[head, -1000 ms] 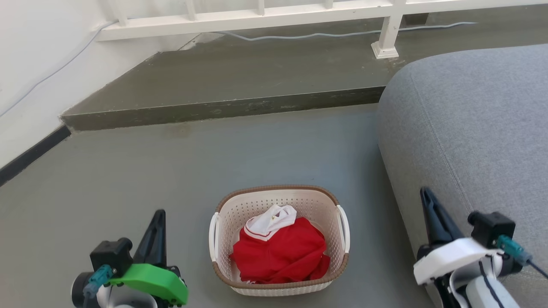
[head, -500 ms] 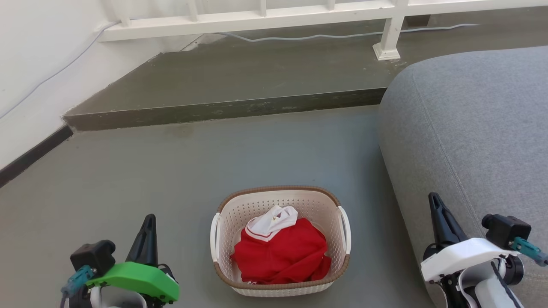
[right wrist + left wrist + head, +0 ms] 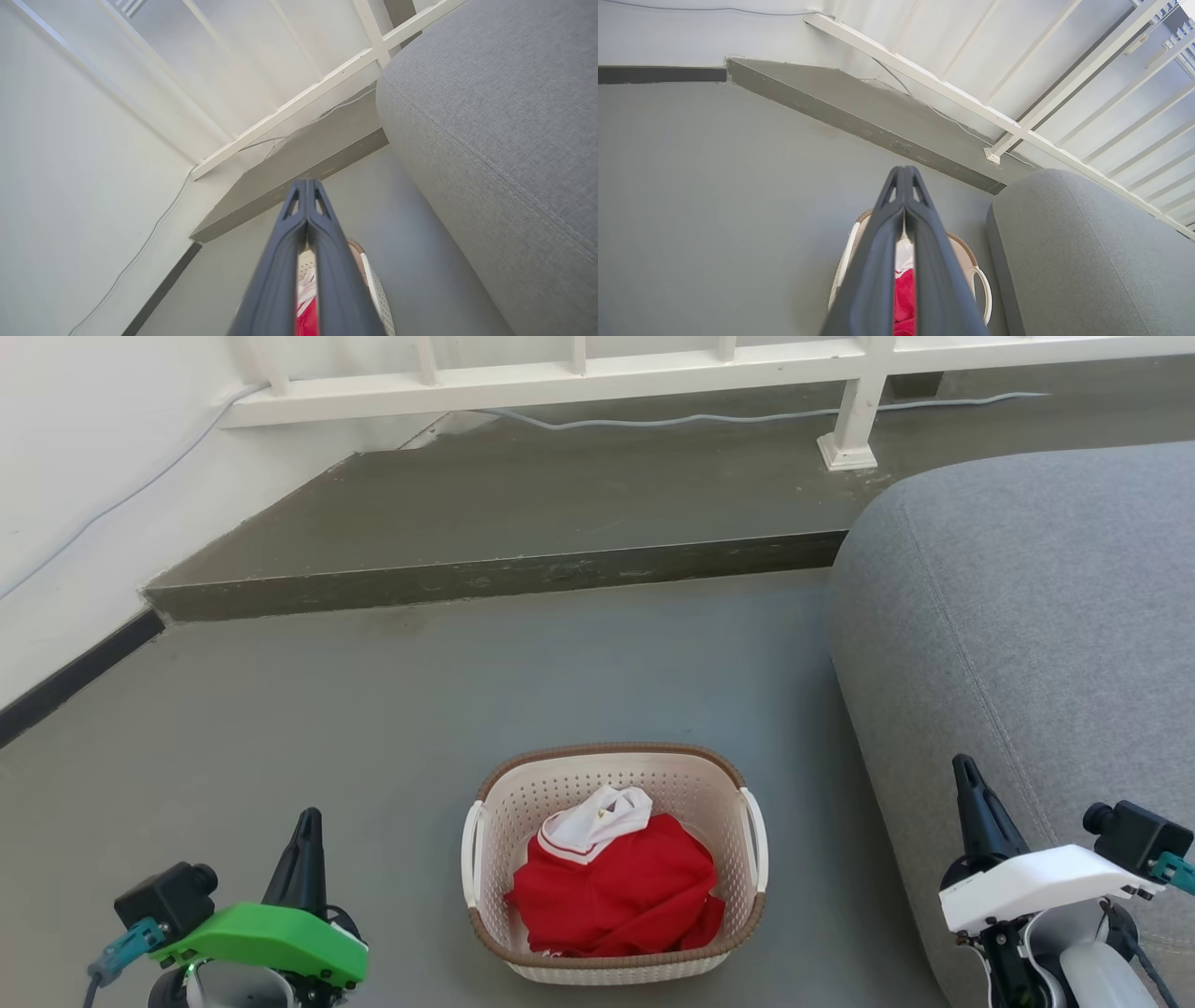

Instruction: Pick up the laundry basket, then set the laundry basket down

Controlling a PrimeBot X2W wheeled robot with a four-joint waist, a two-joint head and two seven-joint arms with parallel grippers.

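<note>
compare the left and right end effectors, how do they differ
The left end effector has a green shell; the right end effector has a white shell. The left end effector hangs over the floor left of the laundry basket; the right end effector sits before the grey sofa. Shared: both are shut, pointing forward, holding nothing.

On the floor (image 3: 373,709): laundry basket (image 3: 560,793) at centre with a garment (image 3: 616,896) inside, sofa (image 3: 1027,635) near on its right. The left tool (image 3: 306,821) sits left of the basket and the right tool (image 3: 964,770) right of it by the sofa, both apart from the basket. Behind is a raised step (image 3: 523,513), with the railing (image 3: 560,378) along its far side and the wall (image 3: 75,476) at left.
</note>
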